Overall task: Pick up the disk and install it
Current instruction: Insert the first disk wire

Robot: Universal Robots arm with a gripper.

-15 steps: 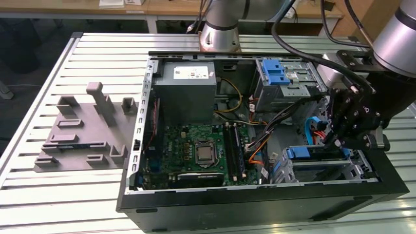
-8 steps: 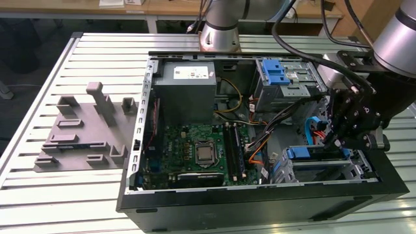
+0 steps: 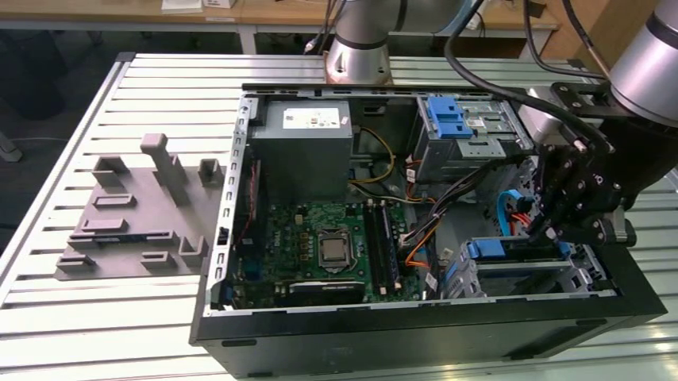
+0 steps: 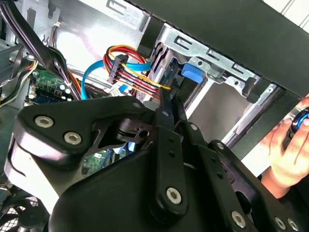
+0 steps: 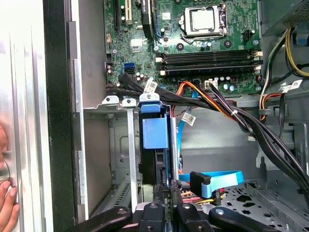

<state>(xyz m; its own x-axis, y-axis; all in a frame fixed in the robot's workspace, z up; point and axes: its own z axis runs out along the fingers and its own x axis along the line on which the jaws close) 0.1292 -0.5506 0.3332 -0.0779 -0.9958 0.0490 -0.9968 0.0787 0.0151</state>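
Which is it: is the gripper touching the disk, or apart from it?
Cannot tell. In the first wrist view the gripper overlaps the near end of the disk, and neither contact nor a gap shows plainly.

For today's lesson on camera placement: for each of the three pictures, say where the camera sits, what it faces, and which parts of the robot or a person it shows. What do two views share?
Exterior view: off the arm, above, looking down into the open computer case on the slatted table; shows the gripper and the arm.
First wrist view: on the arm, facing the motherboard and the disk in its bay; shows a hand.
Second wrist view: on the arm, looking past the gripper's linkage toward the bay; shows a hand.
Shared: both wrist views show the disk's blue tab.
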